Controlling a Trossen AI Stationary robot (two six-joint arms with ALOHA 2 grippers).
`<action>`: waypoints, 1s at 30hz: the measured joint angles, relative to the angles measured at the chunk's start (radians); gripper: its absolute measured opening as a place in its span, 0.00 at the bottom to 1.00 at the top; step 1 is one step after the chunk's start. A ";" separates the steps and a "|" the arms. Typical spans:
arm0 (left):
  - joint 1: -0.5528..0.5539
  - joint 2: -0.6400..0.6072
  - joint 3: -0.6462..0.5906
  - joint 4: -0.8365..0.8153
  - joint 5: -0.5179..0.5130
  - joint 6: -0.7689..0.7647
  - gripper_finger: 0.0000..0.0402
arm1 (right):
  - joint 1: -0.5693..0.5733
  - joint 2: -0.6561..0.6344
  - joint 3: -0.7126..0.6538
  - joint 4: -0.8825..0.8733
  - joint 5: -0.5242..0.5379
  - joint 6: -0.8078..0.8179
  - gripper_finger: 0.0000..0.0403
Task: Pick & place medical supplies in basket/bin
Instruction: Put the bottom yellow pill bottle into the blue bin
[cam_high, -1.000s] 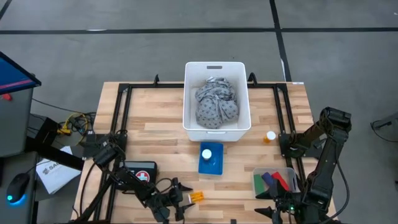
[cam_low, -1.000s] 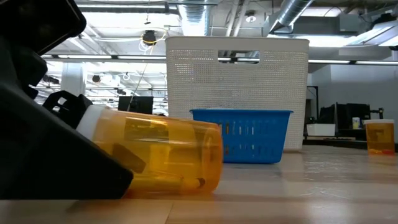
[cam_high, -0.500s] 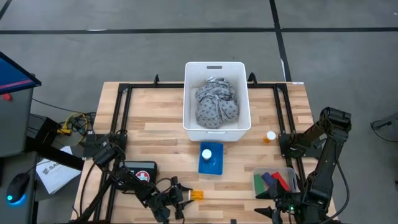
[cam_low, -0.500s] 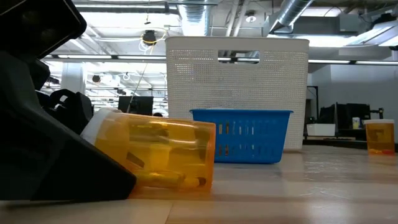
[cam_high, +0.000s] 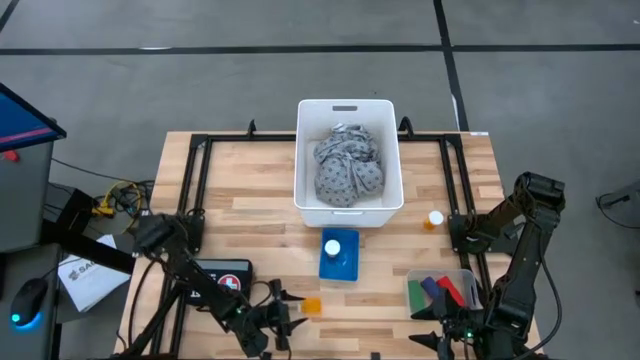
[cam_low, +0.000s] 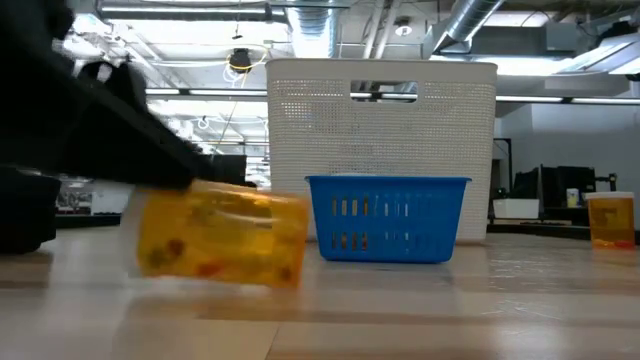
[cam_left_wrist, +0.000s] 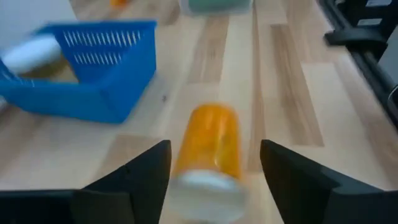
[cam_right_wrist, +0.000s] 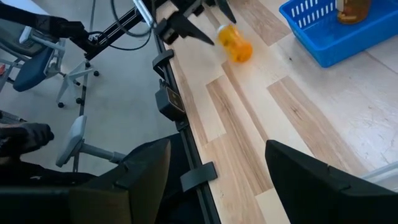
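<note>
An orange pill bottle (cam_high: 311, 305) lies on its side near the table's near edge, its white cap (cam_left_wrist: 202, 186) toward my left wrist. My left gripper (cam_high: 288, 312) is open, one finger on each side of that bottle (cam_left_wrist: 208, 140). A second bottle (cam_high: 333, 246) stands in the small blue basket (cam_high: 340, 268). A third bottle (cam_high: 433, 219) stands on the table right of the white bin (cam_high: 348, 110), which holds the grey patterned cloth (cam_high: 348, 165). Green, blue and red sticks (cam_high: 440, 290) lie in a clear tub. My right gripper (cam_right_wrist: 211, 180) waits open at the near right corner. My left gripper has the lying bottle's cap end (cam_left_wrist: 202, 186) between its open fingers, coming level from the table's left and along the bottle. A gap shows beside each finger (cam_left_wrist: 143, 171). I cannot tell whether either finger touches the bottle.
Black rails (cam_high: 195, 190) run along the table's left and right sides. A dark first aid kit with a red and white label (cam_high: 228, 280) lies under my left arm. Bare wood (cam_high: 250, 215) stretches left of the bin and between the blue basket and the clear tub.
My left gripper has risen off the table top and shifted toward the far edge. The lying bottle has moved with it, away from the near edge toward the blue basket, and has turned a little. It shows blurred now.
</note>
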 joint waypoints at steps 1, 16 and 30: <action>0.003 -0.017 0.000 -0.009 0.000 0.020 0.58 | 0.000 0.000 0.000 0.000 0.000 0.000 0.65; 0.037 -0.135 -0.038 -0.200 0.050 -0.011 0.61 | 0.008 0.000 0.000 -0.010 0.000 -0.003 0.65; 0.153 -0.135 -0.288 0.221 0.122 0.206 0.92 | 0.008 0.000 0.000 0.001 0.000 -0.018 0.65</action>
